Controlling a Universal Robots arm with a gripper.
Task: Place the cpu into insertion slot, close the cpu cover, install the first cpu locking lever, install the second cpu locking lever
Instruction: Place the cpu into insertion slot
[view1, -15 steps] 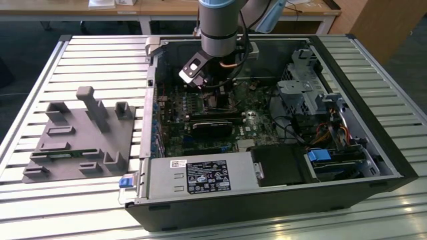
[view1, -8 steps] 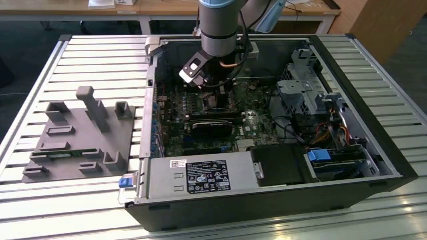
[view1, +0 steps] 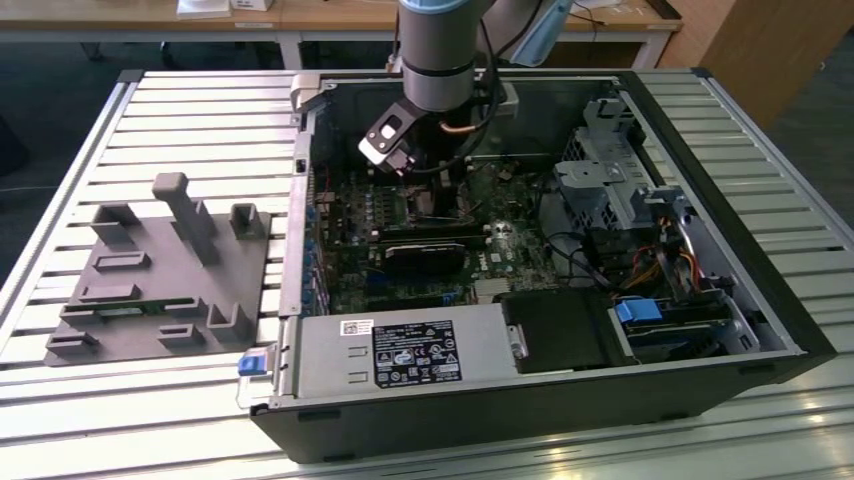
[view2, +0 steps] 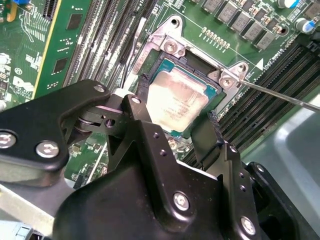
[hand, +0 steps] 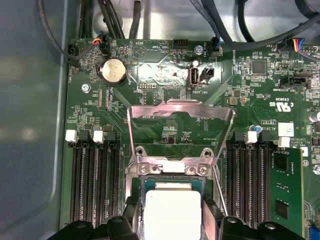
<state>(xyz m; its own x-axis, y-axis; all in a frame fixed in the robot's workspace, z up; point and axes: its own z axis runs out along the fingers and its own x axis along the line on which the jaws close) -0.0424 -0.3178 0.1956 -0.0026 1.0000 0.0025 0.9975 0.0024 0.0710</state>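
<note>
Nearest to us in the second wrist view is the black body of the end effector (view2: 176, 107). Its two fingers are open above the cpu (view2: 177, 100). In the exterior view we see the slatted metal desk (view1: 174, 110) carrying an open computer case (view1: 534, 420), with the arm (view1: 438, 40) reaching down into it. A grey fixture (view1: 160, 270) with upright blocks lies on the desk to the exterior view's left of the case. The case holds a grey power supply box (view1: 400, 355) along its near wall and the green motherboard (view1: 501, 250) behind it.

The first wrist view adds the cpu cover (hand: 181, 106), swung open and tilted back from its hinge, with the board showing through its window. Rows of dark memory slots (hand: 95, 180) flank it, and a round coin cell (hand: 113, 70) sits beyond it.

The second wrist view gives the black-framed insertion slot (view2: 192, 61) around the cpu. The chip lies within that frame, though we cannot tell if it is fully seated. A thin locking lever (view2: 280, 95) angles away beside the slot.
</note>
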